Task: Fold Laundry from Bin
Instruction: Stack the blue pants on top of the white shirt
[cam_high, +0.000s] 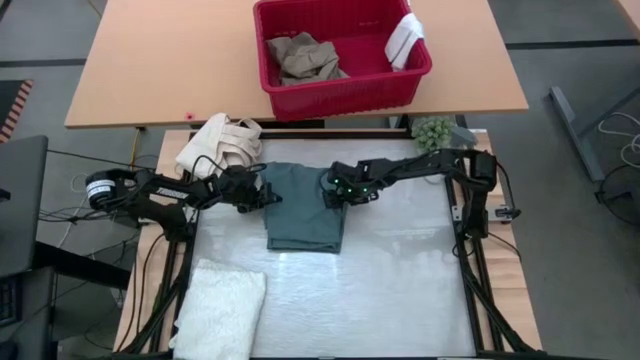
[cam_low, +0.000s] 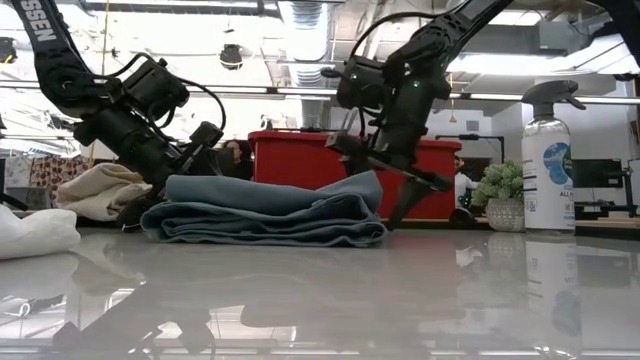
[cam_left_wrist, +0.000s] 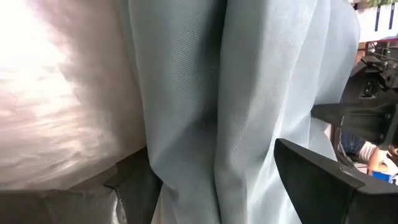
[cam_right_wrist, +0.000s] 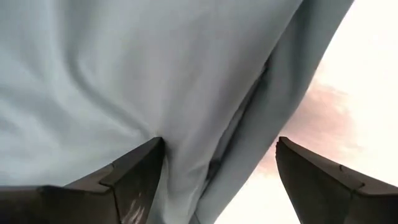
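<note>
Left claw (cam_high: 268, 196): fingers spread apart, set at the left edge of the folded teal garment (cam_high: 305, 208), cloth lying between them but not clamped. Teal garment: folded into a layered rectangle at the middle of the table (cam_high: 400, 290); judged soft, limp and light, liable to slump if lifted by one point; best taken at both edges of the stacked layers together. Right claw (cam_high: 329, 196): fingers likewise apart, placed at the garment's right edge. White towel (cam_high: 222, 308): laid on the near left corner. Red bin (cam_high: 342, 55): stood on the far table, tan trousers (cam_high: 305, 58) and a white cloth (cam_high: 405, 41) held inside.
</note>
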